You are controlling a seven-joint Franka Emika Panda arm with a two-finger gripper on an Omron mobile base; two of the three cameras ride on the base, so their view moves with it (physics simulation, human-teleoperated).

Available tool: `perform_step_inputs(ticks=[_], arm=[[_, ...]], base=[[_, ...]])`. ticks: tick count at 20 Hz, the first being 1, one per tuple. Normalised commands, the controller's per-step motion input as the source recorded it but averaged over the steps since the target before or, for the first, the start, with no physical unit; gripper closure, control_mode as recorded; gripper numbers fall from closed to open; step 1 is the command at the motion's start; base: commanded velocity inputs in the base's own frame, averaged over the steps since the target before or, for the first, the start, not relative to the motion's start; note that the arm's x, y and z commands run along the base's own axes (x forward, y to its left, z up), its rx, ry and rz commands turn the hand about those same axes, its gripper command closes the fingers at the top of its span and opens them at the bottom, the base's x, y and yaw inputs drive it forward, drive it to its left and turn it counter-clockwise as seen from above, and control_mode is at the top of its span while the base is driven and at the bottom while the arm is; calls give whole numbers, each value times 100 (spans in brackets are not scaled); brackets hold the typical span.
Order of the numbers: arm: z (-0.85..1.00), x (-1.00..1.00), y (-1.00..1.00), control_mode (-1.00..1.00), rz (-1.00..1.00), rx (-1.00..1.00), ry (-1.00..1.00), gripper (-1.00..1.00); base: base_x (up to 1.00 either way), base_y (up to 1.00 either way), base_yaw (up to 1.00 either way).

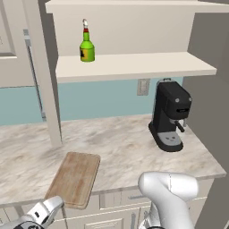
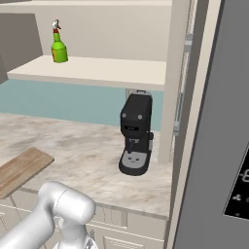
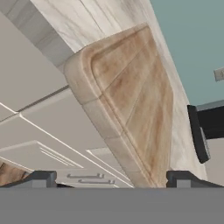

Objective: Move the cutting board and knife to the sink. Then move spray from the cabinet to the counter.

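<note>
Left base view: flat light-brown wooden cutting board point(image 1: 74, 179) lies at 7 o'clock on the beige marble bench point(image 1: 129, 147), its near end overhanging the edge, probably easing a grasp; small green spray bottle point(image 1: 86, 46) stands on the cabinet shelf at 11 o'clock.
Right base view: board at 9 o'clock, rounded corners, plain grain.
Hand view: end effector point(image 3: 111, 179) released, fingers spread wide before the board's edge, holding nothing.

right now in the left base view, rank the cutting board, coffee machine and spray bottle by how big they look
1. cutting board or coffee machine: they look about alike, and the board lies nearer the camera, so I won't rank them.
2. spray bottle: clearly smallest, though it stands farthest back on the cabinet shelf.
</note>
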Motion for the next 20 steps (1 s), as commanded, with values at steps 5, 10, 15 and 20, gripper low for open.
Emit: perform_step_inputs(ticks=[5, 10, 15, 20], arm=[[0, 28, -16, -100, 0, -3, 0, -100], [-11, 31, -13, -100, 1, 0, 0, -100], [-20, 16, -6, -100, 0, 0, 0, -100], [-17, 7, -2, -100, 0, 0, 0, -100]], base=[[0, 0, 0], [0, 0, 0], [0, 0, 0], [0, 0, 0]])
